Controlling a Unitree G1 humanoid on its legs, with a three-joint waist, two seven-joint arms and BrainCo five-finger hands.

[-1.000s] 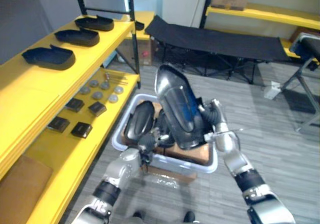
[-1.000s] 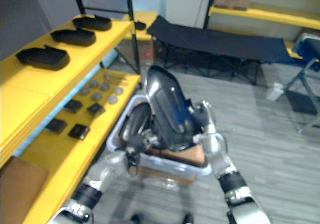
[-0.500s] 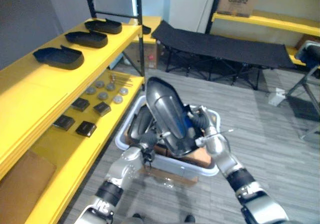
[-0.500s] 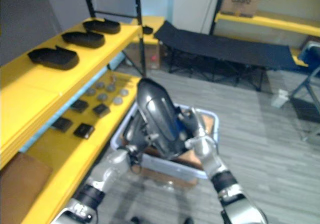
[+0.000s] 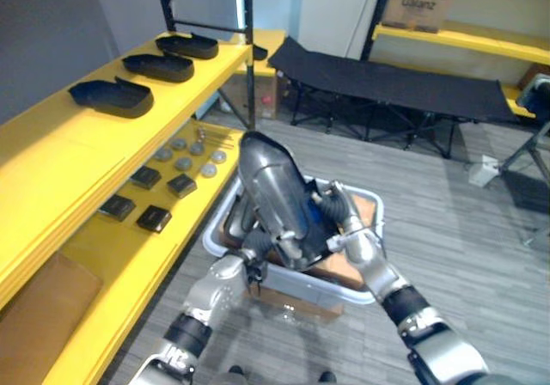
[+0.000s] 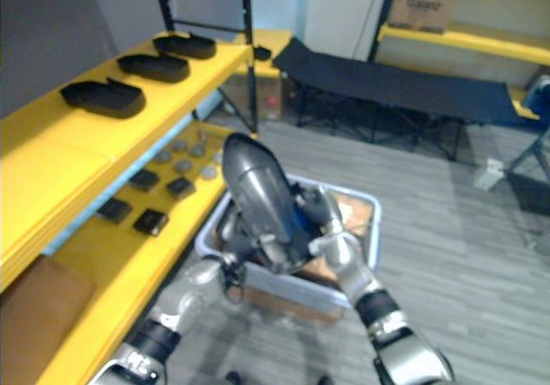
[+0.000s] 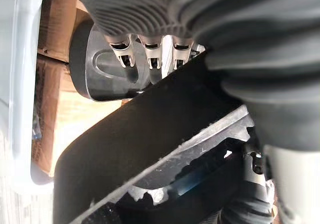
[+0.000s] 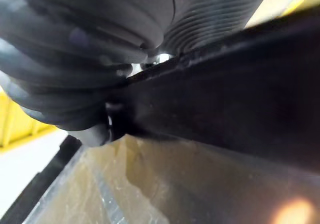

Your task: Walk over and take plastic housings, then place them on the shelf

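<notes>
A large dark glossy plastic housing point(image 5: 273, 198) is held tilted over the grey bin point(image 5: 361, 286), its rounded end pointing up toward the shelf. My right hand point(image 5: 348, 230) curls round its right edge. My left hand point(image 5: 252, 254) is still open at its lower end, and its fingers point(image 7: 150, 56) go behind the housing's edge point(image 7: 150, 134). Another housing point(image 7: 97, 74) lies in the bin under the held one. Three more housings point(image 5: 112, 97) point(image 5: 157, 65) point(image 5: 186, 45) sit in a row on the yellow shelf's top board point(image 5: 60, 157).
The lower shelf board point(image 5: 129, 256) carries small black blocks point(image 5: 153, 218), round grey discs point(image 5: 185, 149) and a brown board point(image 5: 34, 308). The bin rests on a cardboard box point(image 5: 288, 299). A black folding cot point(image 5: 387, 80) stands behind, and a carton point(image 5: 419, 3) sits on the far yellow rack.
The whole picture has shifted, so the camera has moved. The housing stays in my right hand and now sits a little lower, closer over the bin.
</notes>
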